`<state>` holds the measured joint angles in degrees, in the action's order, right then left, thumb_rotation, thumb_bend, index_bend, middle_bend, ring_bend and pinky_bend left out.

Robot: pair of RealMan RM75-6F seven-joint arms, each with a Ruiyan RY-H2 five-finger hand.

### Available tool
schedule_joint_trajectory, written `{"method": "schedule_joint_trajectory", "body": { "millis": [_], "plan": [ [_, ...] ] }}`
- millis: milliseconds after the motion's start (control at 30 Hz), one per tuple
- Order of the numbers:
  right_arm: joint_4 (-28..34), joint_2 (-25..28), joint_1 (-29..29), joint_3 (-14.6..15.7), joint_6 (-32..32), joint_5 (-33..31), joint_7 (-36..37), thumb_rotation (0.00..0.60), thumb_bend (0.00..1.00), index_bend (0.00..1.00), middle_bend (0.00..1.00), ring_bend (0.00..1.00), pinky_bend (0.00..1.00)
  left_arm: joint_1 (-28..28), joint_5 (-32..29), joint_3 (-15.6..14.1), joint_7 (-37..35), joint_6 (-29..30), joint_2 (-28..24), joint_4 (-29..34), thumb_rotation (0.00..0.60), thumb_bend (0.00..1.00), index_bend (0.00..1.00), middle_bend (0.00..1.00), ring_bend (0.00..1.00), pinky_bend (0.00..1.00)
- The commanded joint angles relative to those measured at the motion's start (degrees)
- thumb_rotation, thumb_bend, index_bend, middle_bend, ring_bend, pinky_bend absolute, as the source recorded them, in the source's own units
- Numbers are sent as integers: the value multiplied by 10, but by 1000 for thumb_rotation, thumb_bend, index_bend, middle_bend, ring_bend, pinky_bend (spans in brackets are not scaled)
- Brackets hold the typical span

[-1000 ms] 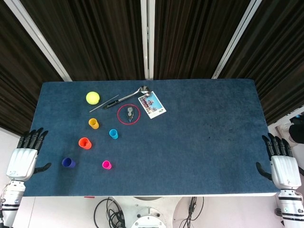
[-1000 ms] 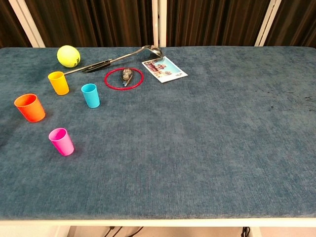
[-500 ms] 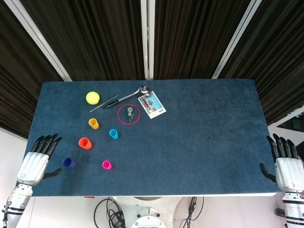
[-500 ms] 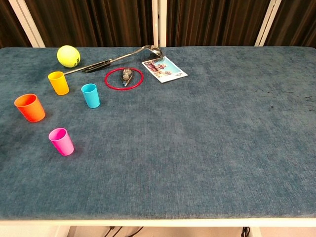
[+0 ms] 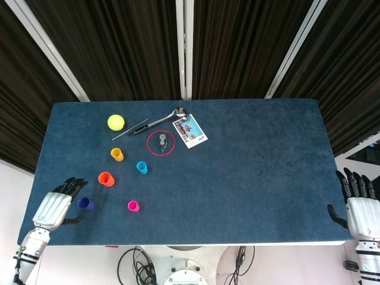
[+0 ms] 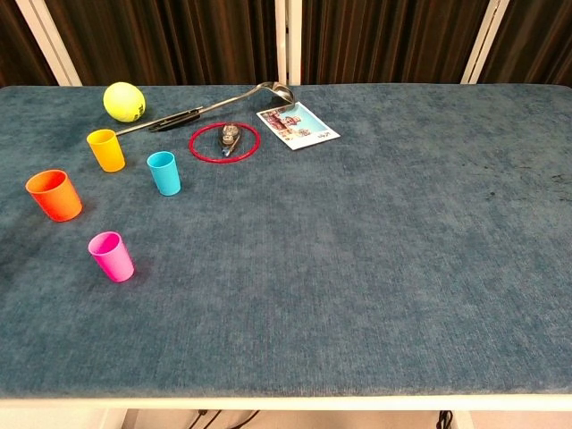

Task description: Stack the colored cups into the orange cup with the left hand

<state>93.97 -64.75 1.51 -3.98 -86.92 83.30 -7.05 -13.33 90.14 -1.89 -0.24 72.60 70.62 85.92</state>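
The orange cup [image 5: 105, 179] [image 6: 54, 195] stands upright near the table's left side. A yellow-orange cup [image 5: 117, 154] [image 6: 106, 149], a cyan cup [image 5: 142, 167] [image 6: 164, 172] and a pink cup [image 5: 133, 206] [image 6: 112, 256] stand around it, all apart. A dark blue cup [image 5: 85, 203] shows only in the head view, by the left edge. My left hand [image 5: 54, 206] is over the table's left front part, open, with its fingertips just left of the blue cup and nothing in it. Off the right front corner, my right hand [image 5: 360, 211] is open and holds nothing.
At the back left lie a yellow ball [image 5: 116, 122] [image 6: 123, 101], a long spoon [image 5: 155, 122] [image 6: 214, 105], a red ring [image 5: 161, 143] [image 6: 194, 152] with a small metal thing inside it, and a photo card [image 5: 189, 131] [image 6: 298, 124].
My left hand has moved right, from beside the table's left edge onto the table toward the blue cup. My right hand has barely moved at the right corner. The cups stay put.
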Motion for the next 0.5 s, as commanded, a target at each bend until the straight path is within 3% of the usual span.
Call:
{"method": "schedule_joint_trajectory", "body": {
  "millis": [33, 333, 500],
  "plan": [
    [2, 4, -1, 1, 0, 2, 2, 600, 263, 0, 0, 0, 0, -8, -6, -1, -4, -14, 10, -12, 600, 140, 200, 181, 176, 388],
    [11, 13, -2, 3, 2, 4, -2, 600, 261, 0, 0, 0, 0, -19, -14, 1, -23, -30, 32, -39, 600, 170, 263, 245, 262, 456],
    [15, 16, 1, 7, 13, 5, -4, 600, 255, 0, 0, 0, 0, -25, -4, 0, -49, -28, 46, -67, 600, 219, 320, 314, 371, 484]
  ]
}}
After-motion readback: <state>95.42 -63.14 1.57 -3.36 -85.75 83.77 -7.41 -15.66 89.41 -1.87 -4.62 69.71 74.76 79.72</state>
